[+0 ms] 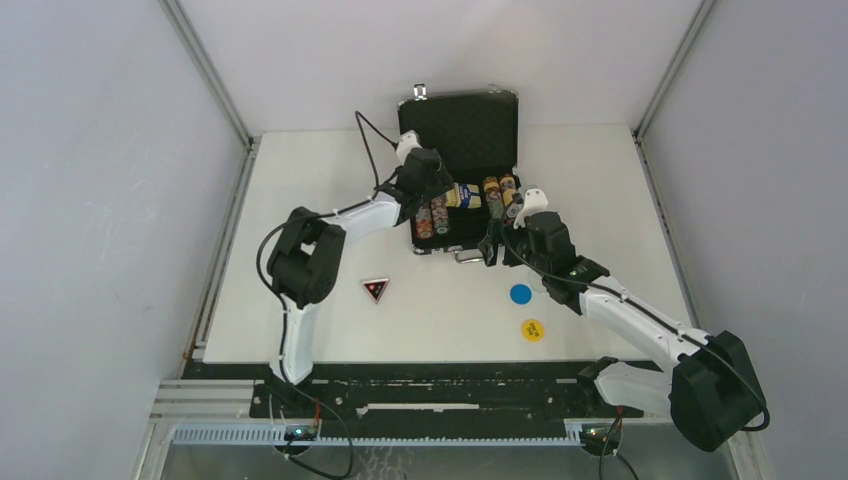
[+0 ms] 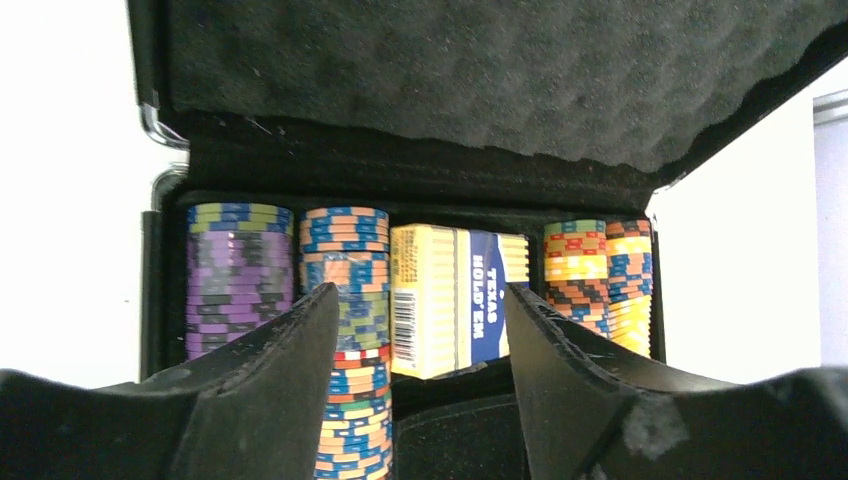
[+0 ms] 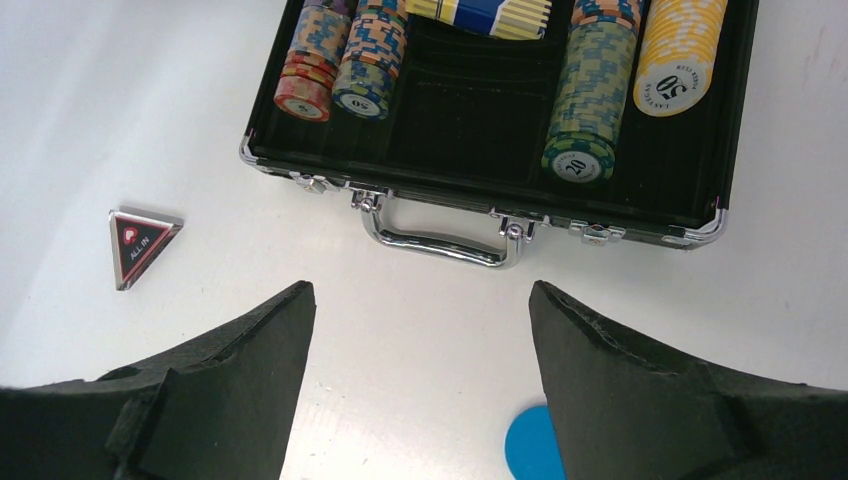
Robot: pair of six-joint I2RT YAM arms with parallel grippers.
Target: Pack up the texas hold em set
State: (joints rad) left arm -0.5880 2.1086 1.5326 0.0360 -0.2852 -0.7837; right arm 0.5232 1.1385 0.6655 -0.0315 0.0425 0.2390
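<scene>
The black briefcase (image 1: 465,125) stands open at the back middle of the table, its foam lid (image 2: 450,80) upright. Rows of multicoloured chips (image 2: 238,270) lie at both sides of the tray, with the yellow-blue card deck (image 2: 455,300) between them. My left gripper (image 1: 432,190) is open and empty above the tray's left part, its jaws either side of the deck in the left wrist view (image 2: 420,295). My right gripper (image 1: 497,248) is open and empty over the table, just in front of the case's silver handle (image 3: 440,245). The red triangular token (image 1: 376,289), blue round token (image 1: 520,294) and yellow round token (image 1: 532,329) lie on the table.
The white table has grey walls at the left, right and back. The front part of the tray's middle compartment (image 3: 470,110) holds nothing. The blue token (image 3: 528,445) lies under my right finger, and the red triangle (image 3: 140,243) is to the left of that gripper.
</scene>
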